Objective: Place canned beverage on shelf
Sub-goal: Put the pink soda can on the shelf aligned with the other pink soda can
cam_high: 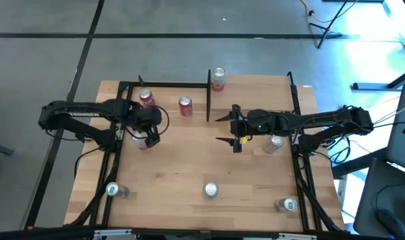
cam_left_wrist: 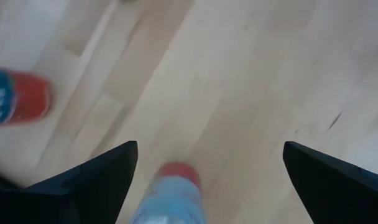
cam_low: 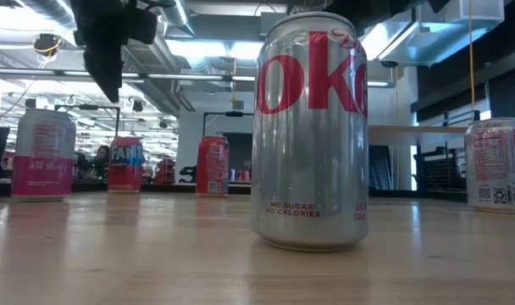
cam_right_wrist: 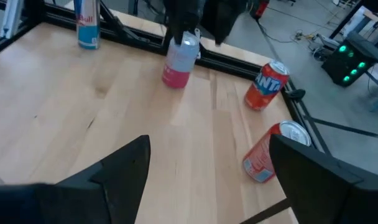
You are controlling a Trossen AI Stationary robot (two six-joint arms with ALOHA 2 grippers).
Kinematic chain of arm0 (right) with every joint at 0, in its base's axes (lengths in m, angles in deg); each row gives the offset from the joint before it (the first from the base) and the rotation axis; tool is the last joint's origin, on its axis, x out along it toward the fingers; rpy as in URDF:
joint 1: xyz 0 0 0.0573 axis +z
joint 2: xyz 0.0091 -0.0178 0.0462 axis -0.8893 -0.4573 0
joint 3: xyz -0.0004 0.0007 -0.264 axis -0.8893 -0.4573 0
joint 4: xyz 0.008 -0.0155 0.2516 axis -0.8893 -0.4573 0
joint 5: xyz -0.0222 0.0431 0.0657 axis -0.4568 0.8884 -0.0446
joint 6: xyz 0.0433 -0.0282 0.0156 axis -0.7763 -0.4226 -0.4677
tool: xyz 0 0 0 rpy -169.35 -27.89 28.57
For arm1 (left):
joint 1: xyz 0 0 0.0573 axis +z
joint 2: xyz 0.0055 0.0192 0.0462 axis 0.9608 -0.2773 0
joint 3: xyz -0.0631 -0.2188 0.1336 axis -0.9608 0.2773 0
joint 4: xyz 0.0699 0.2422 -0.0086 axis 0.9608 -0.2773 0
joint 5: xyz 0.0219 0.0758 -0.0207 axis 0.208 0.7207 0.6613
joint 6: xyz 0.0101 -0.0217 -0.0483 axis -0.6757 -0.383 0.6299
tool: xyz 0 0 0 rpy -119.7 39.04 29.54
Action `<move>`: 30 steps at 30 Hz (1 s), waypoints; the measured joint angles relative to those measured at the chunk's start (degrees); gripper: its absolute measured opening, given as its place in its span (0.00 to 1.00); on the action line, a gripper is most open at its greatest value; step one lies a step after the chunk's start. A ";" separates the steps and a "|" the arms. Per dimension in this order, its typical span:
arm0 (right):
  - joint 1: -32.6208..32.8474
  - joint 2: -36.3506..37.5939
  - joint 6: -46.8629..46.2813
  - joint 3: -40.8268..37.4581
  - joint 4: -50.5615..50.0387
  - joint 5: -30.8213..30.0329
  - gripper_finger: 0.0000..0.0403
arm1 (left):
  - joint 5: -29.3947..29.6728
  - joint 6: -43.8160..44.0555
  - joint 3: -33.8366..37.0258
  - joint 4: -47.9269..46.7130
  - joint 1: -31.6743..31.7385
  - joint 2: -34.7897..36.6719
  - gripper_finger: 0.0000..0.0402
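- Toward far-left of the pale butcher-block worktop [cam_high: 189, 157], the left hand [cam_high: 148, 132] hangs over a silver aluminium drink can with pink base [cam_high: 144, 141]. Jaws spread wide, one finger each side of the can, no contact visible.
- Can stands upright, just inboard of the black frame rail.
- The shelf [cam_high: 166, 115], a light-wood board between thin black posts, appears to be the raised bay to the right of an orange soda can [cam_high: 146, 99] and a red soda can [cam_high: 185, 106]. The pink-based can sits on the worktop, not on that board.
- Right hand [cam_high: 234, 131] waits at mid-worktop, jaws wide, holding nothing.
- Handling, est.:
  - Thin-wall metal cyl.; stiff if full, dents easily if empty. Fill level not visible.
  - Smooth, glossy wall = slippery; use moderate squeeze, no more.
  - Tall vs. narrow base: tips if nudged sideways near the top.
- Grip pt.: mid-body, pads opposite each other across the dia., approach from above, axis kept vertical.
- Avoid the rim and tab; avoid contact w/ neighbouring cans.
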 joint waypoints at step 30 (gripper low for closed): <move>0.00 -0.85 0.00 0.00 -1.81 0.07 0.77 | -1.36 15.40 13.36 -6.15 -5.64 0.63 0.98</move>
